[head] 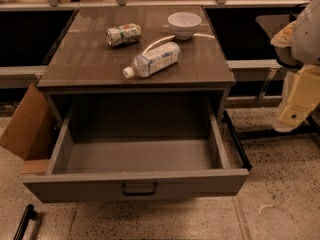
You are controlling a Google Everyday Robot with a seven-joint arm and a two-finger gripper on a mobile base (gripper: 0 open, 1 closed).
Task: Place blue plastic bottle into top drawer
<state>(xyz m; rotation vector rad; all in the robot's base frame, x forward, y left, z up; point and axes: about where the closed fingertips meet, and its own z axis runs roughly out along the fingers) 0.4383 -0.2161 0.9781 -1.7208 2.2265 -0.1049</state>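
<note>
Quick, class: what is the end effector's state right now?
End effector: at the right edge, apart from the blue plastic bottle; state cannot be told.

Single camera, raised in front of the unit, tilted down, fairly near. Countertop (90, 59) fills the upper half, open top drawer (75, 189) the lower, floor (280, 204) at the bottom. Gripper (294, 116) hangs at the right edge.

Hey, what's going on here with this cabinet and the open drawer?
Nothing on the cabinet is being touched right now. The robot's tool hangs at the far right, beside the cabinet, clear of everything on it. The blue plastic bottle lies on its side on top, near a dented can and a white bowl. The top drawer is pulled open below, and the bottle is not yet in it.
</note>
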